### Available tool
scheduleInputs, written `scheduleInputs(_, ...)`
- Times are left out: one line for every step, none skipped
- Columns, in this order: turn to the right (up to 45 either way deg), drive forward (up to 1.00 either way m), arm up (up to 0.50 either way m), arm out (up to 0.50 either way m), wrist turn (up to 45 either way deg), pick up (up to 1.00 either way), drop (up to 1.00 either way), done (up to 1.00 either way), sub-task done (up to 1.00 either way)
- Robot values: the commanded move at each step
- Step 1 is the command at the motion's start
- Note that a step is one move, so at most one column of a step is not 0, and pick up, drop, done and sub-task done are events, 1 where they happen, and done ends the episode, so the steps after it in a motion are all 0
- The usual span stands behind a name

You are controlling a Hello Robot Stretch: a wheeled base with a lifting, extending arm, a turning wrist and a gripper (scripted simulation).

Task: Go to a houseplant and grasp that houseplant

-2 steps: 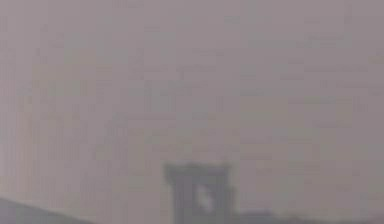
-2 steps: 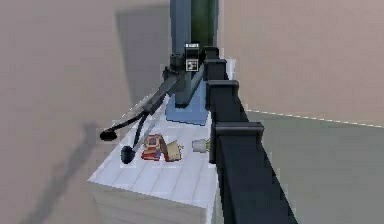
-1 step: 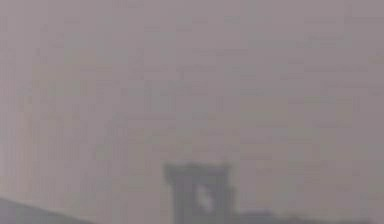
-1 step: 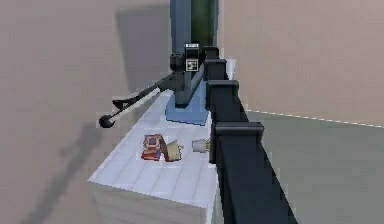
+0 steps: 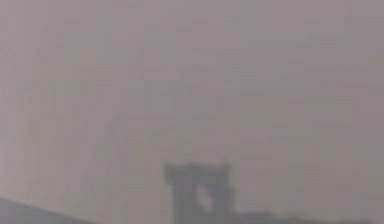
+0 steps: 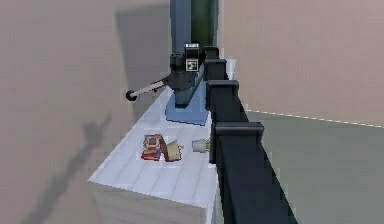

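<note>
Arm side view: arm (image 6: 240,160) reaches out over a white table (image 6: 125,185). The gripper (image 6: 138,94) sits right by a tall blue-green thing (image 6: 190,30) at the table's far end. That doesn't look like a houseplant, though the shape's unclear. Can't tell if the gripper holds anything. A reddish item (image 6: 155,147) and a small cup (image 6: 200,146) lie nearer.

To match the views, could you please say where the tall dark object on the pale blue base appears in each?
Forward view: perhaps the blurred dark shape at bottom middle; cannot tell.
Arm side view: the tall dark object, top middle, on the white table.
Shared landmark: likely plain pinkish wall.
</note>
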Motion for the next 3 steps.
scheduleInputs(0.0, 0.0, 0.0, 0.0, 45.0, 0.0, 0.0, 0.0, 0.0)
scheduleInputs(0.0, 0.0, 0.0, 0.0, 9.0, 0.0, 0.0, 0.0, 0.0)
scheduleInputs(0.0, 0.0, -0.3, 0.0, 0.0, 0.0, 0.0, 0.0, 0.0)
